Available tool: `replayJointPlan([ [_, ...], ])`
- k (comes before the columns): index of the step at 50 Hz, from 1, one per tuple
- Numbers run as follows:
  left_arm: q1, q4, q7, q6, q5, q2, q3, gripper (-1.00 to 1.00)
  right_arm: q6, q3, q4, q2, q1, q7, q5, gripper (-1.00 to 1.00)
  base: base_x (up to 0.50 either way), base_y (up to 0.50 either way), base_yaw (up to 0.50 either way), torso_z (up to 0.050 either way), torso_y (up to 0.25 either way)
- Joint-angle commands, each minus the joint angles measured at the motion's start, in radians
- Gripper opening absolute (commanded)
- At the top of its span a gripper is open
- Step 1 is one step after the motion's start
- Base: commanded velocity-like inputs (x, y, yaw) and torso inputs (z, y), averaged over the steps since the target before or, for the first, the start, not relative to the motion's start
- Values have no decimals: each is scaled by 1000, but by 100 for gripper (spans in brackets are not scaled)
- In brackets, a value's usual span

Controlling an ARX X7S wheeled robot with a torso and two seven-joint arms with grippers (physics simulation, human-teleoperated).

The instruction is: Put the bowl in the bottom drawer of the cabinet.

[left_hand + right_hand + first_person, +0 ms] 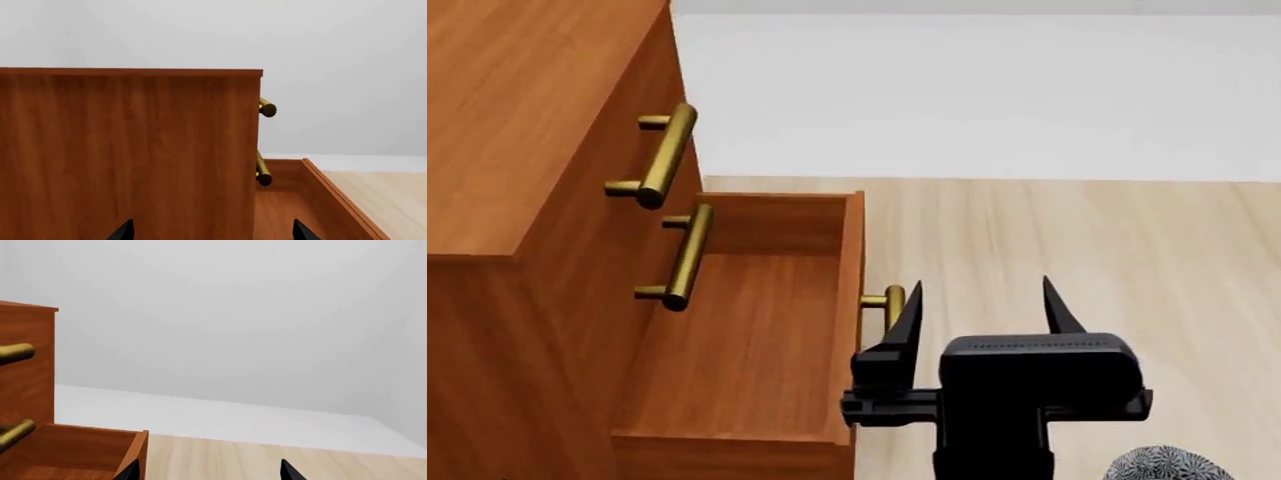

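Reddish-brown wooden bottom drawer (747,340) of the three-drawer wood-grain cabinet (521,130) is pulled out, empty. Right gripper (982,305) hangs just beside the drawer's brass bar handle (892,305), prongs apart, holding nothing. Small blue-grey floral ceramic bowl (1168,465) sits on the pale floor below and to the right of that claw, so the right arm is nearer. Left gripper (212,231) faces the cabinet side, also spread.

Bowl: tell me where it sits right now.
In the head view, the bowl peeks in at the bottom edge on the right, on the floor below the right tool, apart from the open bottom drawer.
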Motion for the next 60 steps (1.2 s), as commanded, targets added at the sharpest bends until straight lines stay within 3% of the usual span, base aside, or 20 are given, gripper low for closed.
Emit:
replayJointPlan([
  [1,4,-4,-6,6,-6,-5,1,100,-2,-18,2,9,1,10,-12,100,500,199,0,0,0],
  [20,0,-5,-19,-1,-7,-13,8,100,-22,-12,3,8,-9,25,8,100,125,211,0,0,0],
  [44,-12,-6,-42,-20,4,-23,14,100,20,-5,0,20,16,33,31,100,0,3,0,0,0],
  [53,-12,-9,-41,-21,4,-31,19,100,120,3,-65,57,19,29,42,100,0,0,0,0,0],
  [60,-14,-16,-46,-25,4,-31,21,100,324,94,-162,98,70,-14,153,100,0,0,0,0,0],
])
